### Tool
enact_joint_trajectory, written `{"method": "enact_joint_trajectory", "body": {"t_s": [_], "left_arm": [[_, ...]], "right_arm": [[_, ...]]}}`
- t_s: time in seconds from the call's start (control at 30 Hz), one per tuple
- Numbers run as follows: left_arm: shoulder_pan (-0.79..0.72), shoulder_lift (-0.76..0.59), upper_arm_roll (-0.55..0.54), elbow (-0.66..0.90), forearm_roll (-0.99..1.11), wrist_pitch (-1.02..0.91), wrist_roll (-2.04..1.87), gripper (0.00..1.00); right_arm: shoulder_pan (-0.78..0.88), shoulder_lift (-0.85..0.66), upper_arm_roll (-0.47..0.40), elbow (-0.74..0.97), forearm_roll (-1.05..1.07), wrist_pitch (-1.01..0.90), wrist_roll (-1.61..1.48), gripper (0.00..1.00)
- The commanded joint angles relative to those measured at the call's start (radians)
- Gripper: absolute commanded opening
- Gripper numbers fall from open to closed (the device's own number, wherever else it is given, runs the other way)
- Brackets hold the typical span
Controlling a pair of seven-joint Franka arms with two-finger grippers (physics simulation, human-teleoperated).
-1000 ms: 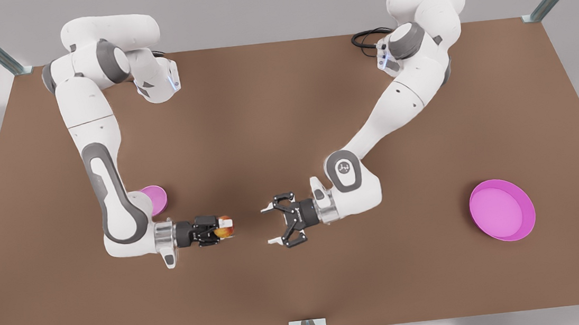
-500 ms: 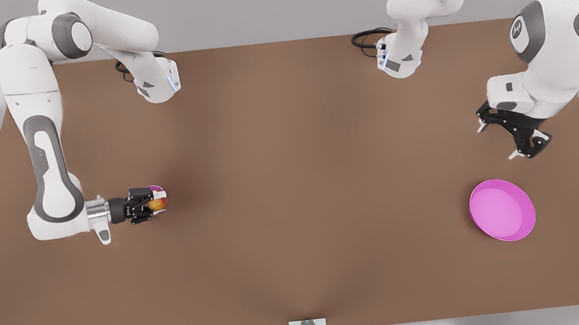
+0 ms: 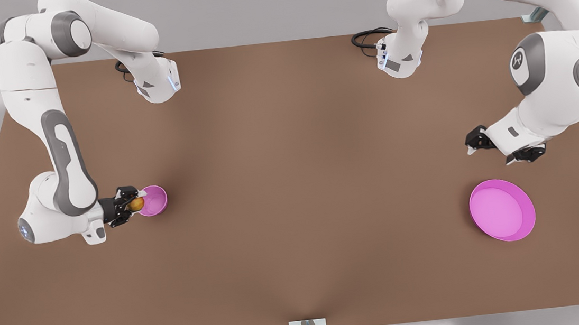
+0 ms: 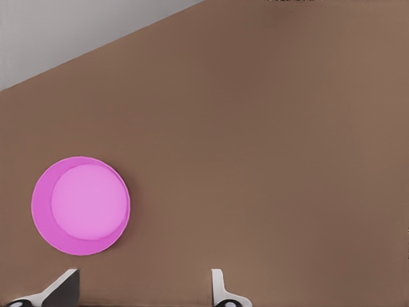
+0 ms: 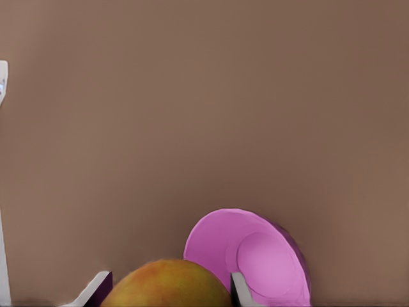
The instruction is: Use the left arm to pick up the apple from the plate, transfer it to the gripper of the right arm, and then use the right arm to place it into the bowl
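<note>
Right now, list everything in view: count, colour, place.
small round red-orange apple: 1, red-orange with yellow, held in the right gripper beside the bowl's rim, not in it
small deep round bowl: 1, magenta-pink, on the table at the front view's left
wide shallow round plate: 1, magenta-pink, nothing on it, on the table at the front view's right
flat table: 1, brown, under everything
cables: 2, black, one by each arm base at the far edge
right gripper: 1, black with white fingertips, shut on the apple, front view's left
left gripper: 1, same colours, open, holding nothing, near the plate
</note>
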Motion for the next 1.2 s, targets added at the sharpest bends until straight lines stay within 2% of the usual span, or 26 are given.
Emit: {"method": "enact_joint_trajectory", "body": {"t_s": [0.0, 0.27, 0.33, 0.37, 0.53, 0.6, 0.67, 0.7, 0.77, 0.8, 0.83, 0.87, 1.17], "left_arm": [[-0.001, 0.001, 0.0, 0.001, 0.001, -0.005, -0.554, 1.0], [-0.001, 0.001, -0.002, 0.001, -0.001, -0.005, -0.555, 1.0], [-0.001, 0.001, -0.002, 0.001, -0.001, -0.005, -0.555, 1.0], [-0.001, 0.001, -0.002, 0.001, -0.001, -0.005, -0.555, 1.0], [-0.001, 0.001, -0.002, 0.001, -0.001, -0.005, -0.557, 1.0], [-0.001, 0.001, -0.003, 0.001, -0.001, -0.005, -0.557, 1.0], [-0.001, 0.002, -0.002, 0.001, -0.001, -0.003, -0.554, 1.0], [-0.001, 0.002, -0.003, 0.001, -0.001, -0.002, -0.551, 1.0], [-0.001, 0.011, -0.003, 0.01, -0.001, -0.002, -0.549, 1.0], [-0.001, 0.017, -0.005, 0.013, -0.001, -0.002, -0.548, 1.0], [-0.001, 0.022, -0.005, 0.02, -0.001, -0.002, -0.548, 1.0], [-0.001, 0.03, -0.006, 0.028, -0.002, -0.002, -0.548, 1.0], [-0.004, 0.053, -0.034, 0.048, -0.002, -0.002, -0.474, 1.0]], "right_arm": [[0.001, 0.005, 0.002, -0.011, -0.036, 0.074, -0.038, 0.64], [-0.024, 0.036, 0.028, -0.08, 0.013, 0.141, -0.102, 0.65], [-0.022, 0.036, 0.028, -0.084, 0.013, 0.143, -0.102, 0.69], [-0.022, 0.033, 0.03, -0.083, 0.013, 0.145, -0.108, 1.0], [-0.024, 0.034, 0.028, -0.051, 0.013, 0.129, -0.102, 1.0], [-0.013, 0.033, 0.031, 0.144, -0.036, 0.027, 0.004, 1.0], [0.088, 0.027, 0.036, 0.506, -0.185, -0.17, 0.321, 1.0], [0.143, -0.016, 0.036, 0.548, -0.273, -0.184, 0.487, 1.0], [0.185, -0.192, 0.025, 0.54, -0.379, -0.181, 0.704, 1.0], [0.254, -0.266, -0.042, 0.47, -0.421, -0.181, 0.934, 1.0], [0.26, -0.334, -0.051, 0.383, -0.419, -0.172, 1.01, 1.0], [0.26, -0.41, -0.096, 0.277, -0.386, -0.161, 1.081, 1.0], [0.274, -0.354, -0.076, 0.327, -0.347, -0.205, 1.085, 1.0]]}}
